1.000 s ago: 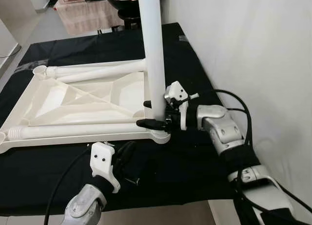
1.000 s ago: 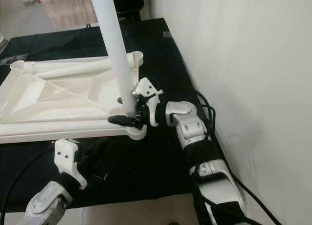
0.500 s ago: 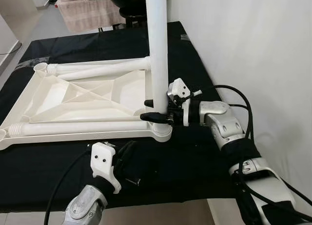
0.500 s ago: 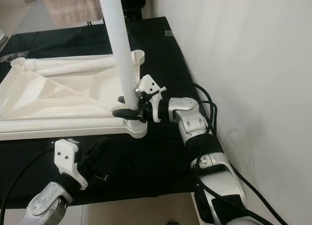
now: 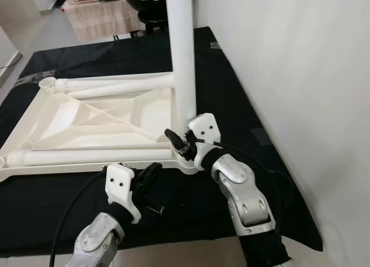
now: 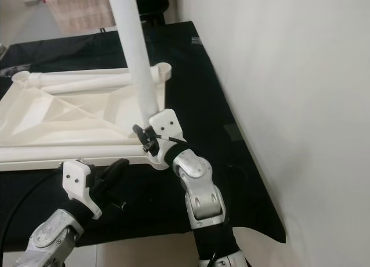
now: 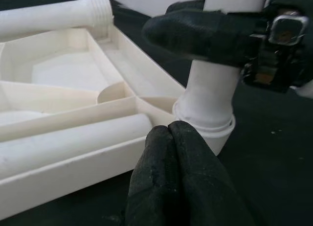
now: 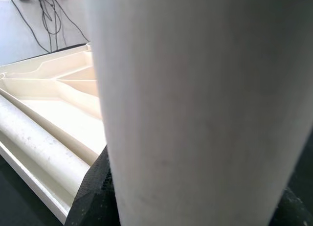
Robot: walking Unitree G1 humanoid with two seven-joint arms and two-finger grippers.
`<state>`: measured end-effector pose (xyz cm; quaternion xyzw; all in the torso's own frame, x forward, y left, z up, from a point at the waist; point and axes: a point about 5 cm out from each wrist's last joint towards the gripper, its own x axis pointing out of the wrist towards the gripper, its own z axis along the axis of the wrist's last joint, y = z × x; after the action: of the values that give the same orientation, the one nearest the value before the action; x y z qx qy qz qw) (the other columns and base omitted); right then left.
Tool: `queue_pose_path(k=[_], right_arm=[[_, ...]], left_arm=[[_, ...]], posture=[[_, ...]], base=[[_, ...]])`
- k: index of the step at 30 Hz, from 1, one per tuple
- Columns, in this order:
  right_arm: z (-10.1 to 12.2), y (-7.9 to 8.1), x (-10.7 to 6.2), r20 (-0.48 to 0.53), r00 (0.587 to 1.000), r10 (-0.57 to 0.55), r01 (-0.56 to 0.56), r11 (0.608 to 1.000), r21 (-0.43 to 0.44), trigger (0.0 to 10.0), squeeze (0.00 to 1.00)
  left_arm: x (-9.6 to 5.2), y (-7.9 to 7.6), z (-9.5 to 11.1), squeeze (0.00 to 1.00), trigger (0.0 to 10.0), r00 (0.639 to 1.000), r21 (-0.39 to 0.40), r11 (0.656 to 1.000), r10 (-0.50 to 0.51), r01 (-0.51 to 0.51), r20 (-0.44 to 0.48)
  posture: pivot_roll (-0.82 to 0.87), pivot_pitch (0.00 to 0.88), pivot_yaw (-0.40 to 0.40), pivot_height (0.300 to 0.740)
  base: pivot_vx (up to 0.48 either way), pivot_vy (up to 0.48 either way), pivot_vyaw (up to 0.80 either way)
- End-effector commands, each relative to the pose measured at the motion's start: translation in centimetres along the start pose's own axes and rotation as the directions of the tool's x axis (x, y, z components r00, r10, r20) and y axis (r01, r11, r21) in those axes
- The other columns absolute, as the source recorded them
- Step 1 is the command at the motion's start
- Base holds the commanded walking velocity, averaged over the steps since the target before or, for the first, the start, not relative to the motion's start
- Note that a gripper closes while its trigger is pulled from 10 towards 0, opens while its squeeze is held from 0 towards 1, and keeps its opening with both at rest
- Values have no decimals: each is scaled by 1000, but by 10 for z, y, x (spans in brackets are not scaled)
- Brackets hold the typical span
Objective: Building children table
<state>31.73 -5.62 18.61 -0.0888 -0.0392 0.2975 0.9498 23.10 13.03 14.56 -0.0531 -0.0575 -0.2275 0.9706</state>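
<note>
Clamping the upright table leg (image 5: 182, 65) low down, just above its corner socket (image 5: 186, 162), with the right gripper (image 5: 178, 144) and its black fingers closed around the white tube. Keeping that grip square to the tube looks like the main thing: any sideways lean at the base would probably bind or cross the thread. Turning in short, even strokes and re-gripping at the same height seems wise, with the leg kept plumb.

Hovering low over the black-covered counter (image 5: 243, 105), just in front of that corner, with fingers pressed together on nothing: the left gripper (image 7: 171, 138). Pressing it on the frame edge might stop the tabletop from spinning.

Lying underside-up on the counter, the white tabletop (image 5: 98, 119), with three more legs (image 5: 110, 85) stored loose inside its ribs, unmounted.
</note>
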Motion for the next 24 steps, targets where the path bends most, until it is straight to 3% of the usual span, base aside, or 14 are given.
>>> queue_pose_path(k=[1, 2, 3, 5, 6, 10, 11, 12, 13, 14, 15, 17, 19, 24], right_arm=[[-32, 0, -2, -159, 987, -21, 28, 999, 41, 10000, 0], [-32, 0, -2, -159, 987, -21, 28, 999, 41, 10000, 0], [-29, 0, -1, -150, 989, 10, -3, 999, 52, 10000, 714], [-26, 0, -1, -142, 989, 33, -25, 998, 59, 10000, 714], [-14, -5, 2, -70, 985, 156, -150, 985, 86, 10000, 1000], [-5, -12, 6, -21, 963, 270, -268, 960, 76, 10000, 1000], [-1, -15, 7, -3, 939, 344, -343, 937, 64, 10000, 0], [3, -18, 8, 11, 914, 405, -405, 913, 53, 10000, 0], [3, -18, 8, 11, 914, 405, -405, 913, 53, 10000, 0], [5, -21, 9, 11, 882, 471, -471, 881, 39, 10000, 0], [5, -21, 9, 11, 882, 471, -471, 881, 39, 10000, 0], [9, -24, 9, -18, 784, 621, -621, 784, -3, 10000, 0], [13, -25, 10, -17, 708, 706, -705, 709, 25, 10000, 0], [14, -26, 12, 2, 676, 737, -736, 674, 62, 10000, 0]], left_arm=[[-4, 3, -6, 0, 10000, 999, -5, 1000, 23, -23, -26], [-4, 3, -6, 0, 10000, 999, -5, 1000, 23, -23, -26], [-4, 3, -6, 0, 10000, 999, -4, 1000, 29, -29, -24], [-4, 3, -7, 0, 10000, 999, -4, 999, 32, -32, -23], [-4, 2, -7, 0, 10000, 999, -7, 1000, 27, -27, -24], [-4, 2, -8, 0, 10000, 999, -9, 1000, 20, -20, -26], [-4, 1, -8, 0, 10000, 999, -10, 1000, 17, -18, -27], [-4, 1, -9, 0, 10000, 999, -11, 1000, 15, -16, -28], [-4, 1, -9, 0, 10000, 999, -11, 1000, 15, -16, -28], [-5, 0, -9, 0, 10000, 999, -12, 1000, 14, -14, -29], [-5, 0, -9, 0, 10000, 999, -12, 1000, 14, -14, -29], [-6, -1, -9, 0, 10000, 999, -12, 1000, 14, -15, -31], [-7, -2, -10, 0, 10000, 999, -11, 1000, 16, -16, -32], [-8, -3, -9, 0, 10000, 999, -9, 1000, 17, -18, -32]], posture=[[-13, 184, 53, 740], [-13, 184, 53, 740], [-9, 176, 50, 740], [-9, 176, 50, 740], [-6, 168, 51, 740], [-4, 168, 54, 740], [-3, 167, 53, 740], [0, 167, 53, 740], [0, 167, 53, 740], [4, 167, 52, 740], [4, 167, 52, 740], [12, 167, 48, 740], [18, 169, 47, 740], [21, 170, 45, 740]], base=[[0, 0, 0], [0, 0, 0], [0, 0, 0], [0, 0, 0], [0, 0, 0], [0, 0, 0], [0, 0, 0], [0, 0, 0], [0, 0, 0], [0, 0, 0], [0, 0, 0], [0, 0, 0], [0, 0, 0], [0, 0, 0]])
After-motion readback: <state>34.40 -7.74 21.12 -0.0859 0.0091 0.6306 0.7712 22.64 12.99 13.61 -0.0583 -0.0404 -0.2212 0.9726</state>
